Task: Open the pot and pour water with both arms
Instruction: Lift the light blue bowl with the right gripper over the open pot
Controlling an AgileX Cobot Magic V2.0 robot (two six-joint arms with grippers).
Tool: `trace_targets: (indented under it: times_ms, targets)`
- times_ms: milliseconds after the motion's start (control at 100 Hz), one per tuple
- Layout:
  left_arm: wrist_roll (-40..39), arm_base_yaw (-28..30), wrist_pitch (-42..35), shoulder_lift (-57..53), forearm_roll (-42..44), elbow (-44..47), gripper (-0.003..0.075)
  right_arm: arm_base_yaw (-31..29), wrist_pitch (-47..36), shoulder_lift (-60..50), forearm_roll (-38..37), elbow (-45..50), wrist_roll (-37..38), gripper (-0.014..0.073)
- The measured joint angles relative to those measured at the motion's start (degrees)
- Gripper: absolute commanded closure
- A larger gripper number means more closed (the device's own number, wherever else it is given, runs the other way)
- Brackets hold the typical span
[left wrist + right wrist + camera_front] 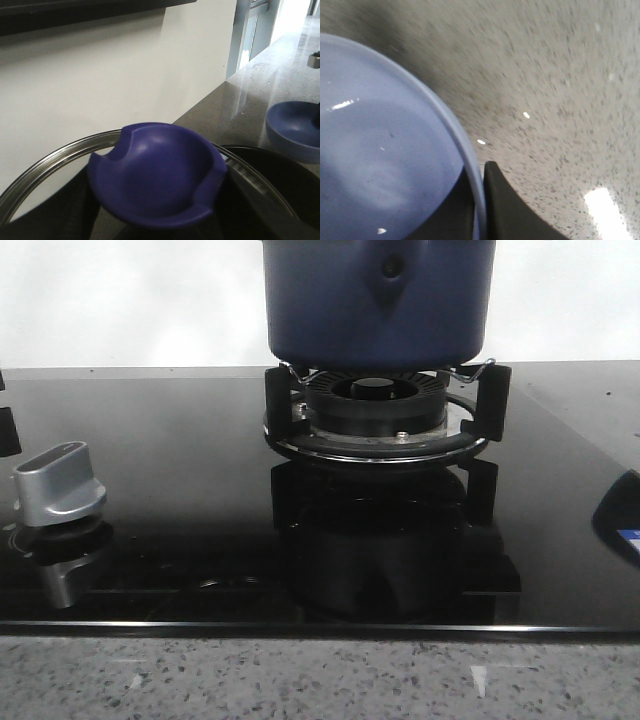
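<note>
The dark-blue pot (378,300) stands on the black burner ring (375,410), its pointed handle mount with a dark hole (390,270) facing the camera; its top is cut off. No gripper shows in the front view. In the left wrist view my left gripper (157,222) is shut on the blue knob (157,175) of a glass lid with a steel rim (55,155), held up before the white wall. In the right wrist view my right gripper (480,200) is shut on the rim of a light-blue bowl (380,165), one finger inside, one outside.
A silver knob (58,485) sits at the front left of the black glass hob (180,440). A dark reflection (620,515) lies at the hob's right edge. The blue bowl (295,127) is held above the grey speckled counter (240,105), which also shows under the right gripper (545,75).
</note>
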Motion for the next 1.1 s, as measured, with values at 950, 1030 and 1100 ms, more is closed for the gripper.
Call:
trace_targets:
  times_ms: [950,1030,1100]
  targets:
    - [-0.1,0.0,-1.0,0.0,0.1,0.0,0.0475,26.7,-11.5,4.6,5.5,-22.9,-1.9,0.0645]
    - [-0.1,0.0,-1.3,0.0,0.1,0.0,0.0475,28.1,-14.2,5.6,5.5,-22.9,-2.4,0.0645]
    - [-0.1,0.0,-1.6,0.0,0.1,0.0,0.0475,29.3,-16.8,6.5,5.5,-22.9,-3.4,0.0645]
